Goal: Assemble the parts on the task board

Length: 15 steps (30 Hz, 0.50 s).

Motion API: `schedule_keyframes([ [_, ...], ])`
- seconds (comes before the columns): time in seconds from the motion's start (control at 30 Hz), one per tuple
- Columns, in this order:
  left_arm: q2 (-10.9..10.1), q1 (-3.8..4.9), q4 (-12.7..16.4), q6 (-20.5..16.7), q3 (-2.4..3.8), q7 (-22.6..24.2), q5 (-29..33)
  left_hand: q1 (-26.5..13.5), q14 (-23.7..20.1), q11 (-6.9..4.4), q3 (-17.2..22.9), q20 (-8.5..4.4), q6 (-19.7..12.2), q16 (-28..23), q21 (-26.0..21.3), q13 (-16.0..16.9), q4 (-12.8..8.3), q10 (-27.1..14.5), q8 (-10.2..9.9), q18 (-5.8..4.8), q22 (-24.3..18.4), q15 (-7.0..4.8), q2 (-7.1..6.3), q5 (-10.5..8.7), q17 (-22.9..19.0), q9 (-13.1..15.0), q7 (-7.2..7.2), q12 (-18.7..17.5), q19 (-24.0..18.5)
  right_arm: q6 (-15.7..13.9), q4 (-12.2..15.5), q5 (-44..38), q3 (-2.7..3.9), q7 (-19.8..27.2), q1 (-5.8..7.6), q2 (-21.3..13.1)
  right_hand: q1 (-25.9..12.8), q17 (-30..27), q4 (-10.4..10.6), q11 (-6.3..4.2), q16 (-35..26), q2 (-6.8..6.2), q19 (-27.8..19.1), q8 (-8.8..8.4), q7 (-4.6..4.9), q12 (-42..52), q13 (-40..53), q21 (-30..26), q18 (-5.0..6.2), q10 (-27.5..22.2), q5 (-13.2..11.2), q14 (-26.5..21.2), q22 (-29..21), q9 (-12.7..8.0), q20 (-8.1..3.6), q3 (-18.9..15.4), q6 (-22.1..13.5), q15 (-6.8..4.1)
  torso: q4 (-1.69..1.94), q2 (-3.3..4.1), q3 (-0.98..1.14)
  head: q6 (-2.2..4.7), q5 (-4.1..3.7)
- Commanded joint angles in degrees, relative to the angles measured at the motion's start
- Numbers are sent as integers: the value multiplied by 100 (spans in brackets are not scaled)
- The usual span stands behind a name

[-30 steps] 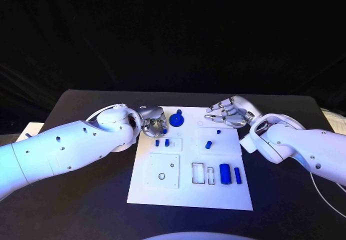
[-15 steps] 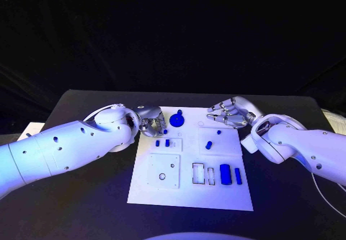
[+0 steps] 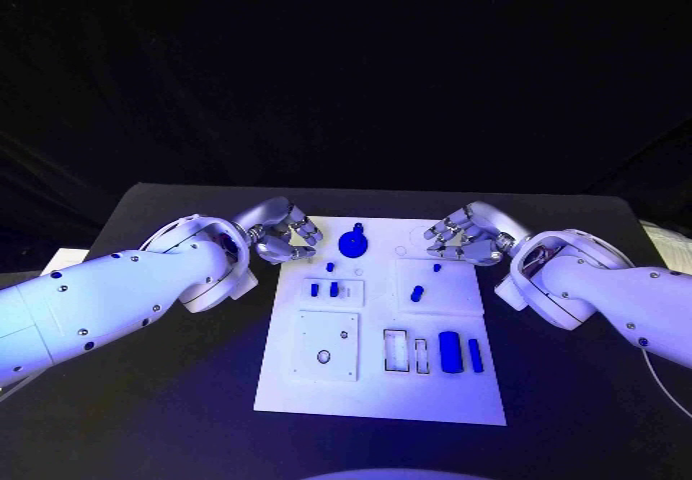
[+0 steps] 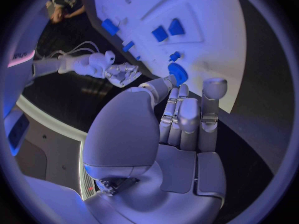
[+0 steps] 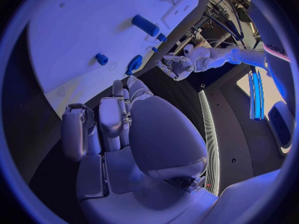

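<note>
Head view: both hands hover at the task board's (image 3: 382,395) far corners, holding nothing.
Left hand (image 3: 278,231) and right hand (image 3: 464,234) have fingers loosely spread; blue parts (image 3: 451,348) lie between and nearer the robot. No writing is legible.

The left arm (image 3: 116,300) and right arm (image 3: 606,295) run off the head view's side edges. The small blue parts (image 3: 325,289) on the task board (image 3: 382,390) are large enough to tell their shapes.
</note>
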Motion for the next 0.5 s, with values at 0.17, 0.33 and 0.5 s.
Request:
schedule_keyframes([
  [0.17, -323, 0, 373, -707, -54, 1973, 5131, -140, -357, -67, -103, -23, 194, -468, -950, 46, -7, 272, 107, 163, -125, -39, 146, 45, -739, 18, -51, 227, -324, 505, 265, -2309, 12, -730, 11, -152, 78, -75, -21, -20, -80, -101, 32, -14, -56, -218, -517, 10, 78, 164, -56, 104, 255, 0, -24, 208, 106, 27, -5, -8, -16, 54, -169],
  [0.33, -514, -3, 554, -568, -118, 2215, 6003, -196, -418, -79, -183, -30, 209, -526, -1153, 50, -5, 280, 123, 185, -200, -44, 178, 66, -851, 14, -58, 277, -387, 834, 393, -3181, 17, -1129, 25, -190, 46, -111, 10, -19, -107, -183, 40, -19, -93, -346, -823, 8, 77, 174, -256, 119, 261, -4, -36, 352, 153, 36, 4, -18, -32, 71, -248],
  [0.5, -658, -8, 729, -399, -169, 2307, 6347, -239, -488, -84, -255, -31, 217, -592, -1332, 53, -7, 276, 136, 204, -268, -44, 207, 76, -973, 11, -65, 318, -444, 1132, 456, -3787, 18, -1410, 29, -170, -16, -162, 65, 10, -145, -264, 33, -29, -110, -387, -1096, -9, 81, 103, -495, 125, 245, -21, -30, 502, 137, 52, 8, -12, -34, 67, -274],
])
